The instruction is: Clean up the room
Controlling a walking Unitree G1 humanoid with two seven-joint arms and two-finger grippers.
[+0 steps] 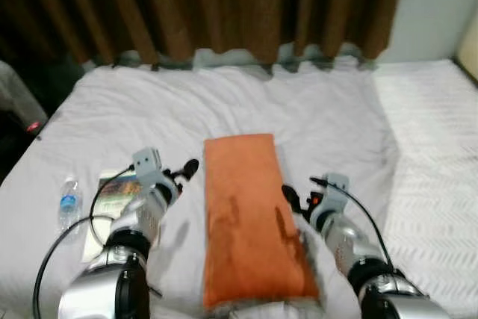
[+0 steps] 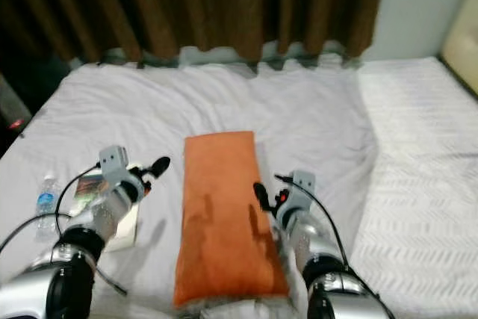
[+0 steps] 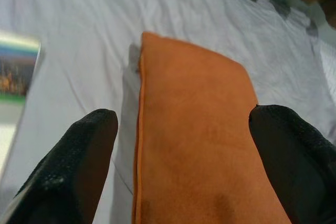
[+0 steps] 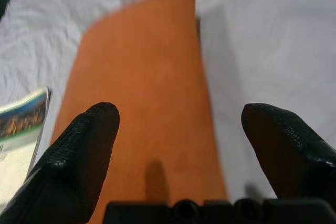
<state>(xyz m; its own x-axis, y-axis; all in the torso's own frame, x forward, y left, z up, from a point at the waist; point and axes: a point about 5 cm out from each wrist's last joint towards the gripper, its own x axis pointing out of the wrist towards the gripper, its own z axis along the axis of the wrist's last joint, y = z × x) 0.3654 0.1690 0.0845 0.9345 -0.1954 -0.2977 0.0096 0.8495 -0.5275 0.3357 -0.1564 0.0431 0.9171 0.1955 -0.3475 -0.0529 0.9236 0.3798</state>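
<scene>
A long orange cushion (image 1: 250, 218) lies flat on the white bed (image 1: 314, 117), its near end at the bed's front edge. My left gripper (image 1: 183, 172) hovers just left of the cushion's long side, open, with nothing between its fingers (image 3: 79, 166). My right gripper (image 1: 293, 199) hovers over the cushion's right side, also open and empty, its fingers (image 4: 79, 150) spread over the edge of the orange cloth (image 4: 142, 93). The left wrist view looks along the cushion (image 3: 194, 129) toward its far end.
A magazine (image 1: 113, 196) and a plastic water bottle (image 1: 69, 203) lie on the bed to my left. Brown curtains (image 1: 224, 5) hang behind the bed. A textured white cover (image 1: 437, 162) lies at the right. A dark object with a red light (image 1: 30, 126) sits at far left.
</scene>
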